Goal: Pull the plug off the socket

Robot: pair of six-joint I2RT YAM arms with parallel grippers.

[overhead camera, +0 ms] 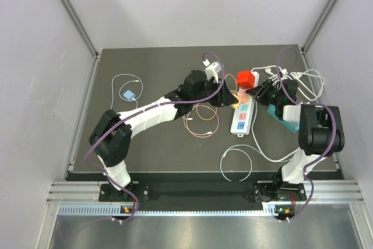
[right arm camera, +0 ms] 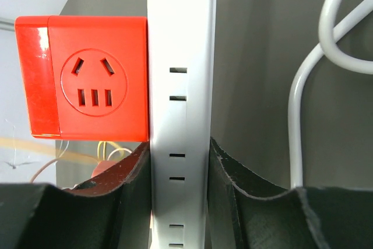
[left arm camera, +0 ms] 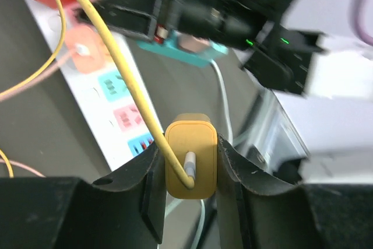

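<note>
The left gripper is clenched on the yellow plug. Its two black fingers press the plug's sides. The plug's underside is hidden, but it is held well above the strip, so its pins are already free. In the left wrist view the plug sits to the right of the power strip. The yellow cable leaves the plug's face and runs out of the picture at the top. The far parts of this view are blurred, and the dark shapes there are hard to name.

The right gripper is closed on the long edge of the power strip and grips it from both sides. Only this narrow edge with its small slots shows in the right wrist view; the lower part is cut off by the frame. A red adapter stands on the strip's face, touching it, just beyond the fingers. A white cable curves on the other side, apart from the strip.

From above, both grippers meet at the strip, right of the table's middle, and they cover part of it. White cables crowd the right edge near the wall. The left half of the table has more open room, with only a small blue thing there.
</note>
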